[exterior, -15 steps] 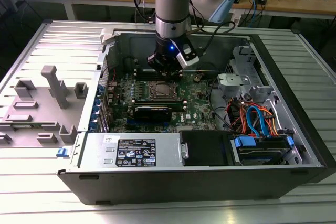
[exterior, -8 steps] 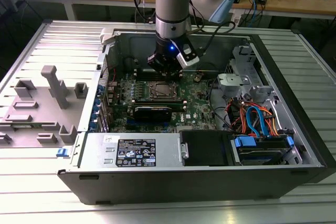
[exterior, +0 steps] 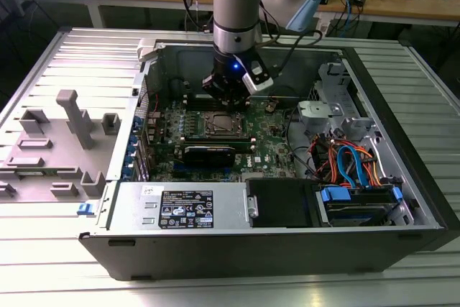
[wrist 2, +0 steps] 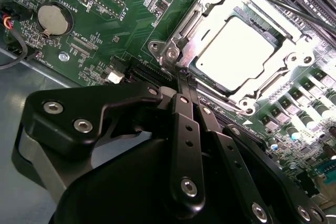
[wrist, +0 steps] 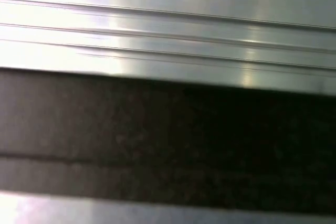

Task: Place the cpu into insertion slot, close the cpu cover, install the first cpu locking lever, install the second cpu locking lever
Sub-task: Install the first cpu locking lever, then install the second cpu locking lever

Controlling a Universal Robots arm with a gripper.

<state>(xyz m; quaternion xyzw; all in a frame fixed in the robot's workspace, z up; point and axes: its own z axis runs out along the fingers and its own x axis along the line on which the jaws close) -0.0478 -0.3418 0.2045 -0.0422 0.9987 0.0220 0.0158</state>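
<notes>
The cpu (wrist 2: pixel 236 51), a flat square chip with a silver top, lies in the insertion slot (wrist 2: pixel 156 46) on the green motherboard (wrist 2: pixel 131 3). The cpu cover (wrist 2: pixel 206 13), a silvery frame, lies flat around the chip. A thin wire lever (wrist 2: pixel 294 8) runs along the socket's side by the memory slots. My gripper (wrist 2: pixel 181 77) is shut, its black fingers (wrist 2: pixel 185 129) pressed together with the tips at the socket's near corner. In the exterior view the gripper (exterior: pixel 228 98) hangs just over the back edge of the cpu (exterior: pixel 218 124) inside the open computer case.
A long black card (exterior: pixel 208 153) lies just in front of the socket. The power supply (exterior: pixel 185 208) and a drive bay with blue cables (exterior: pixel 356 170) line the case front. A grey fixture (exterior: pixel 72 116) stands on the grooved table at the exterior view's left. A coin battery (wrist 2: pixel 54 18) sits on the board.
</notes>
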